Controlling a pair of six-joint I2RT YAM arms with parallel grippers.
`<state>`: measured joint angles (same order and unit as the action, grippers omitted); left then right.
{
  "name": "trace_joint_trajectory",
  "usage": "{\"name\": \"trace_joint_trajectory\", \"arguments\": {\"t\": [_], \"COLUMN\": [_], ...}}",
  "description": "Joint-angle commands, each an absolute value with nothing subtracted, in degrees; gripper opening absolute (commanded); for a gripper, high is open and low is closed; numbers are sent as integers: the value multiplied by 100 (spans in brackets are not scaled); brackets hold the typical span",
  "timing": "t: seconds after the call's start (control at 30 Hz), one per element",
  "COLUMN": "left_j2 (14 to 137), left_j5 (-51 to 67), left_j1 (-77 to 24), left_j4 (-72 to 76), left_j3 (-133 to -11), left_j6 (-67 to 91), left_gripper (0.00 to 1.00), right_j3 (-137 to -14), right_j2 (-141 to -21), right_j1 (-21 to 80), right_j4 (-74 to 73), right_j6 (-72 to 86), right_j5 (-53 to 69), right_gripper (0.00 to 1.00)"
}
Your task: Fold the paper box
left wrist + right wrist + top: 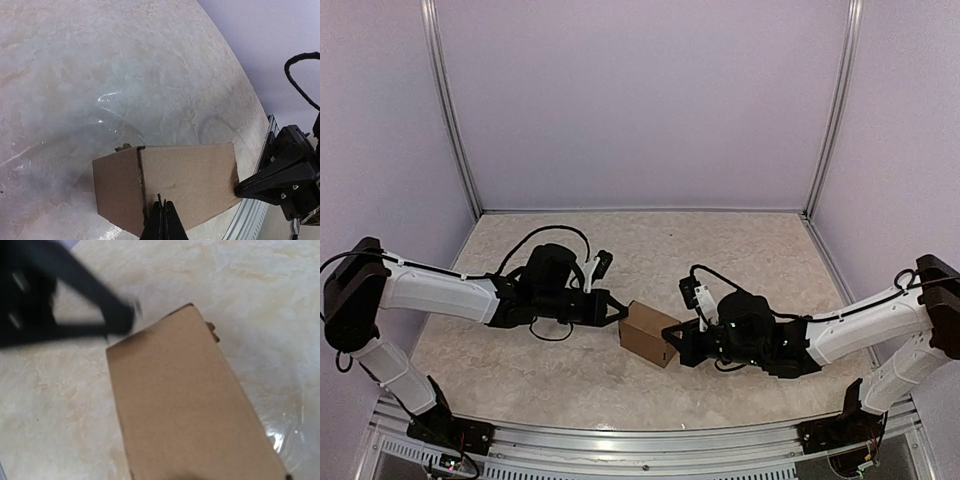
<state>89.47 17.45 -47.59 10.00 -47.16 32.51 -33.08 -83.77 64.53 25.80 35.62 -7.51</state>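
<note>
The left pincer, pressed together, leans on the paper box. The right pincer, also shut, braces the opposite side, probably holding it square.

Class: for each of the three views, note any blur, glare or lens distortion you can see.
Top view: sharp, evenly lit, a faint shadow by the box. Left wrist view: the lens bends the table edge into a curve, and glare streaks show on it. Right wrist view: the left claw is a dark blurred smear and the box looks soft.
</note>
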Motion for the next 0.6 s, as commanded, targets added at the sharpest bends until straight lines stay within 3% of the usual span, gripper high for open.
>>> {"name": "trace_joint_trajectory", "arguments": {"t": [0.0, 0.57], "left_j2": [9306, 8772], "left_j5": [1802, 1914], "left_j1": [-4690, -4685], "left_j4": [1286, 1002], "left_j3": [-4156, -4362], "left_j6": [3588, 3474], "left_gripper": [0, 0], "right_j3": [-3301, -3797], "right_j2": [-8401, -7829], "right_j1": [6399, 6401], "right_j4": [1837, 1254], "right_j6": [3495, 3067], "right_j5": [-823, -872], "right_gripper": [0, 0]}}
